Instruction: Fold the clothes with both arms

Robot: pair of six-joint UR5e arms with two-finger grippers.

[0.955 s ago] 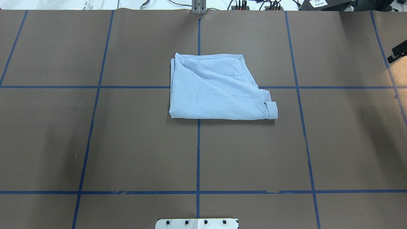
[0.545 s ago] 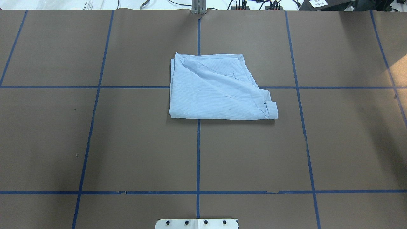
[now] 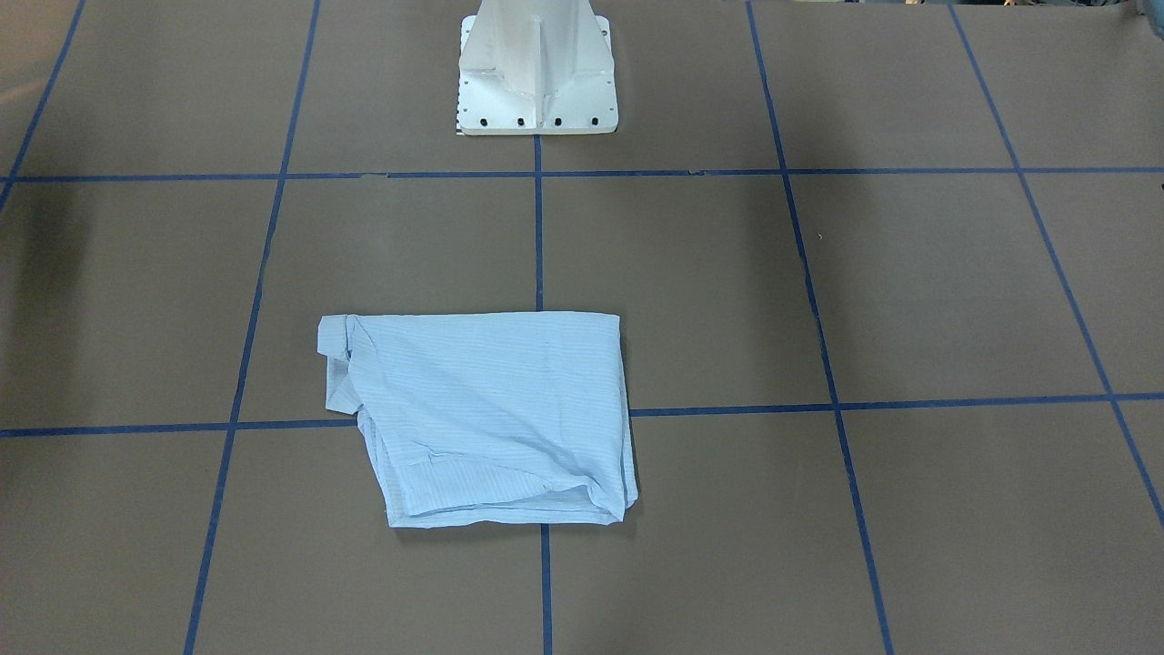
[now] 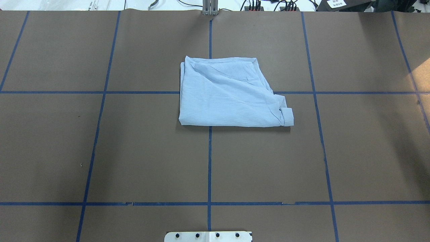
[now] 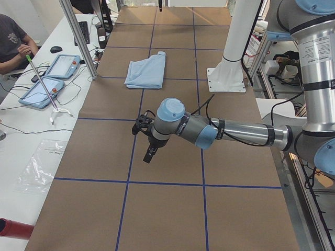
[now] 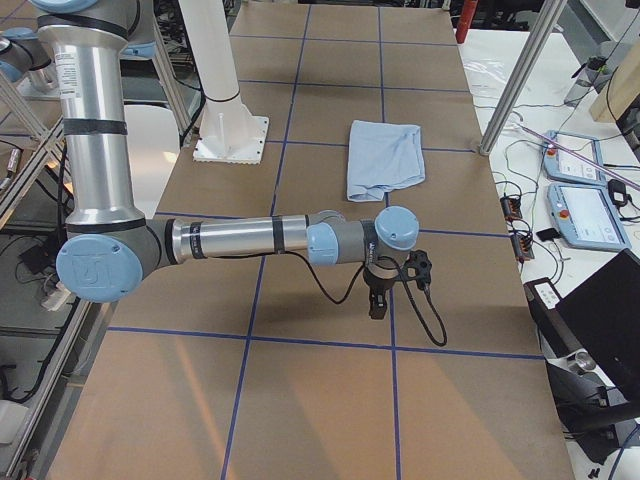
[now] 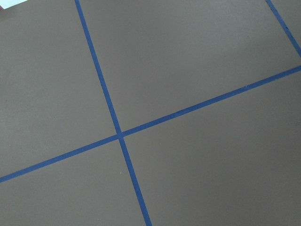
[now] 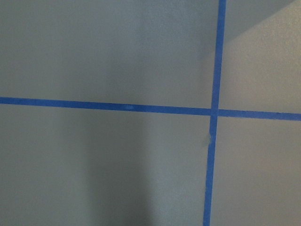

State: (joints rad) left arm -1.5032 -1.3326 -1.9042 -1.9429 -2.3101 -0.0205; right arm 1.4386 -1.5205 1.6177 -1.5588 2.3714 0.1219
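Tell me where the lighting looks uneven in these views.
Overhead view: a warm bright patch on the table at its right edge, soft shadows at both sides, the shirt evenly lit. Right wrist view: a broad shadow across the lower middle, brighter top right corner. Left wrist view: even and sharp.

I see the table (image 4: 141, 158) covered in brown paper, with a blue tape grid (image 4: 209, 161). White pedestal base (image 3: 536, 68) at 12 o'clock in the front-facing view. Operator (image 5: 11, 42) and tablets (image 5: 64, 65) at 10 o'clock in the left view.
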